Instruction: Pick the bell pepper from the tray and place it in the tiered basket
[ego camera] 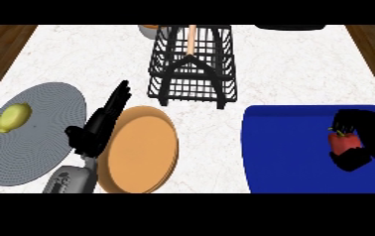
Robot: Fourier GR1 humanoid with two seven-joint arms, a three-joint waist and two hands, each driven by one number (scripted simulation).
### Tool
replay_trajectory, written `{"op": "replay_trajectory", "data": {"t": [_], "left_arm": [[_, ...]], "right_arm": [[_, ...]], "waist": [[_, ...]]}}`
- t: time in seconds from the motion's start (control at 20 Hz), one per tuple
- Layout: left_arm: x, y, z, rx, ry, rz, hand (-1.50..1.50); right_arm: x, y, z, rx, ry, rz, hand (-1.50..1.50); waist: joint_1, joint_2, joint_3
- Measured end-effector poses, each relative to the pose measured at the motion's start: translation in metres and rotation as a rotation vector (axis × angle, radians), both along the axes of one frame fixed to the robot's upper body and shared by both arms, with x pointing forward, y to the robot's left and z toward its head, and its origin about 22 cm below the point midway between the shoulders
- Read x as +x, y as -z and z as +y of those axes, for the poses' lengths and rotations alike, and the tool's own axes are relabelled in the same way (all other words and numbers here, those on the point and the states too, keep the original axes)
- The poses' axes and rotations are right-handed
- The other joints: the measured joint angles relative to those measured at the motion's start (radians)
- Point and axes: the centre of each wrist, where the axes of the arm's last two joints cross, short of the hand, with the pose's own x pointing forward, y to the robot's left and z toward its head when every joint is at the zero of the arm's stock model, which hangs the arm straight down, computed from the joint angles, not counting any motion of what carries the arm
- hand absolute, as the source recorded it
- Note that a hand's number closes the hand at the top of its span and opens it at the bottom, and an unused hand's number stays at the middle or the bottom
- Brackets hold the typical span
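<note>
A red bell pepper (344, 141) with a green stem sits on the blue tray (289, 150) at the lower right. My right hand (353, 158) is curled round it, fingers above and thumb below, hiding part of it. The black wire tiered basket (193, 64) stands at the top centre, well to the left of and beyond the pepper. My left hand (99, 126) rests open at the lower left, fingers pointing up over the edge of the orange plate.
An orange plate (139, 149) lies between the tray and a grey round mat (44, 141) holding a yellow lemon (15, 117). A bowl (149, 29) peeks out behind the basket. A dark object (291, 27) shows at the top right.
</note>
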Motion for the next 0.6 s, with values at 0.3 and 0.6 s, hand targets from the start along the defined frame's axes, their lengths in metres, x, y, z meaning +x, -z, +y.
{"op": "replay_trajectory", "data": {"t": [0.3, 0.6], "left_arm": [[-0.005, 0.0, 0.001, 0.006, -0.013, 0.006, 0.0], [-0.006, 0.001, 0.009, 0.002, -0.022, 0.008, 0.0]], "right_arm": [[0.024, -0.023, -0.006, 0.142, -0.091, -0.135, 1.5], [0.036, -0.079, 0.011, 0.379, -0.201, -0.333, 1.5]], "waist": [[-0.014, -0.004, -0.001], [-0.025, -0.008, -0.002]]}}
